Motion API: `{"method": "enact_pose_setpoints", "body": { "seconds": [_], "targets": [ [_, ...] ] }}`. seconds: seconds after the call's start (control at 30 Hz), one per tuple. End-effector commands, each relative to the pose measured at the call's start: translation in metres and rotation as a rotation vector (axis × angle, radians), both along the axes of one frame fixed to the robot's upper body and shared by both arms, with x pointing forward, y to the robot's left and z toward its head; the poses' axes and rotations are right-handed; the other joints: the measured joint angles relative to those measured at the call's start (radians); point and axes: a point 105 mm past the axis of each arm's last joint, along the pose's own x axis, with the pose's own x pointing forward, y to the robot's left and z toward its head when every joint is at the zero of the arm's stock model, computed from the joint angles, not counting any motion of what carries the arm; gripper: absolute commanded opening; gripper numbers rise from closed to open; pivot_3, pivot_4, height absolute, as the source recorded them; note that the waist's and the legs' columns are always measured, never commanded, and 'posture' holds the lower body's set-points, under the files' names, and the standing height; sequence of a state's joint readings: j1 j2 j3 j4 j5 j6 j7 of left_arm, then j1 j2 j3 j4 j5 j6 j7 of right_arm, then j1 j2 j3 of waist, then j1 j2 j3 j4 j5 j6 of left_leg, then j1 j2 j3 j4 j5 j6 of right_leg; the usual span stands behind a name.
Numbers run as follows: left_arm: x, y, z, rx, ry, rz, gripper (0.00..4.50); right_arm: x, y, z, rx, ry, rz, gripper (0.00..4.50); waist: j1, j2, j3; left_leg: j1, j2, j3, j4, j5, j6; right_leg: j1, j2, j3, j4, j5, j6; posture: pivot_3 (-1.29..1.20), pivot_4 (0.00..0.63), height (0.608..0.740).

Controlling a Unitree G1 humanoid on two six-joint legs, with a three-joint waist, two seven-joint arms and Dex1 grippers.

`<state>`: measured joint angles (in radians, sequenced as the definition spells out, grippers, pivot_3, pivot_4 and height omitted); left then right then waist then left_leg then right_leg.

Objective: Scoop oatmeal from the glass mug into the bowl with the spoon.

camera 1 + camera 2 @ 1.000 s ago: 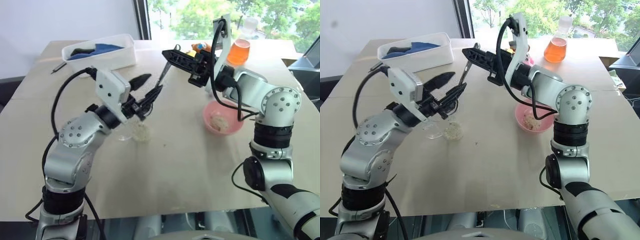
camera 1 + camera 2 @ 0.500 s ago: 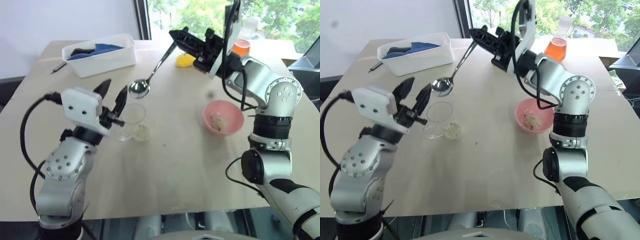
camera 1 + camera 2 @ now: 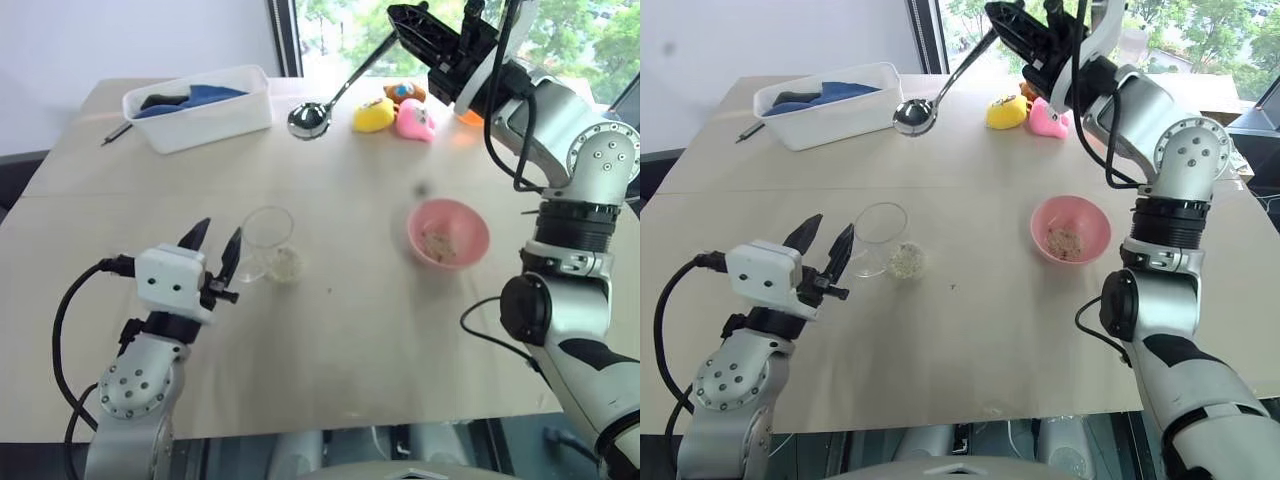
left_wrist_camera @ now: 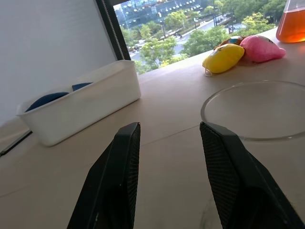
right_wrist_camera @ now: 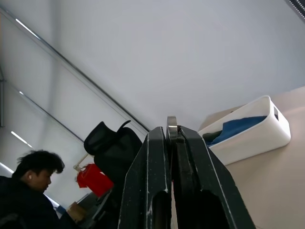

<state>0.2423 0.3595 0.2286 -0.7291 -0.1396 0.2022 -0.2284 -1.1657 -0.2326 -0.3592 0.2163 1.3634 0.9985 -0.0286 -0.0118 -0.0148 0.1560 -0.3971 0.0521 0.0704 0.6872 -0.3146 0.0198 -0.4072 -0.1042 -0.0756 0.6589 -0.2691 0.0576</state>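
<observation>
The right gripper (image 3: 1012, 20) is up high over the far side of the pale wooden table (image 3: 400, 330), its two black fingers clamped on the long thin handle of the shiny silver metal spoon (image 3: 310, 120). The spoon slants down from it, its small oval bowl hanging above the table near the white rectangular plastic tub (image 3: 200, 110) with blue cloth inside. The left gripper (image 3: 215, 245) sits low near the table's front, fingers spread apart with nothing between them, just beside the small clear glass mug (image 3: 265, 240). A little heap of pale beige flaky oatmeal (image 3: 287, 265) lies inside the mug at its bottom. The small round pink bowl (image 3: 448, 232) sits well apart to the right, some oatmeal in it. Yellow (image 3: 372, 115) and pink (image 3: 415, 120) soft toys rest by the window
</observation>
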Motion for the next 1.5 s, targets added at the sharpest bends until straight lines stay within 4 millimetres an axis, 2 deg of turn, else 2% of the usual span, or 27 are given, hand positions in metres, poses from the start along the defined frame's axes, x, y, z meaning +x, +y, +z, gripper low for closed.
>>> {"method": "enact_pose_setpoints", "body": {
  "seconds": [0.03, 0.27, 0.4, 0.53, 0.7, 0.8, 0.97, 1.13, 1.43, 1.5],
  "targets": [
    [-0.002, -0.001, 0.006, 0.001, -0.045, -0.009, 2.05, -0.011, -0.002, 0.014, 0.016, -0.061, 0.016, 0.00, 0.000, 0.000, 0.000, 0.000, 0.000, 0.000, 0.000, 0.000, 0.000, 0.000, 0.000, 0.000, 0.000, 0.000, 0.000, 0.00, 0.150, 0.740],
    [-0.010, -0.005, 0.029, -0.085, -0.145, -0.052, 2.05, -0.011, -0.001, 0.008, 0.012, -0.050, 0.019, 0.00, 0.000, 0.000, 0.000, 0.000, 0.000, 0.000, 0.000, 0.000, 0.000, 0.000, 0.000, 0.000, 0.000, 0.000, 0.000, 0.00, 0.150, 0.740],
    [-0.022, -0.006, 0.021, -0.108, -0.104, -0.069, 2.05, -0.011, -0.001, 0.005, 0.007, -0.046, 0.022, 0.00, -0.006, 0.000, 0.000, 0.000, 0.000, 0.000, 0.000, 0.000, 0.000, 0.000, 0.000, 0.000, 0.000, 0.000, 0.000, 0.00, 0.150, 0.740],
    [-0.037, 0.001, 0.011, -0.102, -0.063, -0.016, 2.05, -0.011, -0.001, 0.001, 0.004, -0.038, 0.024, 0.00, -0.003, 0.000, 0.000, -0.001, 0.001, 0.001, -0.001, 0.000, 0.000, -0.001, 0.000, 0.000, 0.000, 0.000, 0.000, 0.00, 0.150, 0.740],
    [-0.046, -0.001, -0.012, -0.101, 0.022, -0.013, 2.05, -0.011, 0.001, -0.002, 0.002, -0.029, 0.031, 0.00, 0.000, 0.000, 0.000, -0.001, 0.001, 0.001, 0.001, 0.000, 0.000, -0.001, 0.000, 0.001, -0.002, 0.000, 0.000, 0.00, 0.150, 0.740],
    [-0.042, 0.003, -0.024, -0.108, 0.055, 0.020, 2.05, -0.011, 0.002, -0.002, 0.002, -0.028, 0.032, 0.00, 0.000, 0.000, 0.000, 0.000, 0.001, 0.001, 0.001, 0.000, 0.000, -0.001, 0.000, 0.001, -0.002, 0.000, 0.000, 0.00, 0.150, 0.740],
    [-0.019, 0.001, -0.042, -0.075, 0.095, 0.017, 2.05, -0.011, 0.001, -0.002, 0.001, -0.033, 0.023, 0.00, 0.000, 0.001, 0.000, -0.001, 0.001, 0.001, 0.001, 0.000, 0.000, -0.002, 0.000, 0.001, -0.001, 0.000, 0.000, 0.00, 0.150, 0.740],
    [-0.005, 0.005, -0.044, -0.070, 0.073, 0.025, 2.05, -0.012, -0.001, -0.001, 0.000, -0.038, 0.009, 0.00, -0.002, 0.001, -0.001, -0.001, 0.001, 0.002, 0.001, 0.000, 0.000, -0.002, 0.000, 0.001, 0.002, 0.000, 0.000, 0.00, 0.150, 0.740],
    [0.000, 0.009, -0.045, -0.097, 0.055, 0.044, 2.05, -0.013, 0.000, -0.001, -0.005, -0.044, 0.003, 0.00, -0.002, 0.001, 0.000, -0.001, 0.001, 0.002, 0.001, 0.000, 0.000, -0.002, 0.000, 0.001, 0.001, 0.000, 0.000, 0.00, 0.150, 0.740],
    [0.002, 0.007, -0.047, -0.100, 0.059, 0.037, 1.49, -0.013, 0.000, -0.001, -0.005, -0.044, 0.002, 0.00, -0.002, 0.001, 0.000, -0.001, 0.001, 0.002, 0.001, 0.000, 0.000, -0.002, 0.000, 0.001, 0.001, 0.000, 0.000, 0.00, 0.150, 0.740]
  ]
}}
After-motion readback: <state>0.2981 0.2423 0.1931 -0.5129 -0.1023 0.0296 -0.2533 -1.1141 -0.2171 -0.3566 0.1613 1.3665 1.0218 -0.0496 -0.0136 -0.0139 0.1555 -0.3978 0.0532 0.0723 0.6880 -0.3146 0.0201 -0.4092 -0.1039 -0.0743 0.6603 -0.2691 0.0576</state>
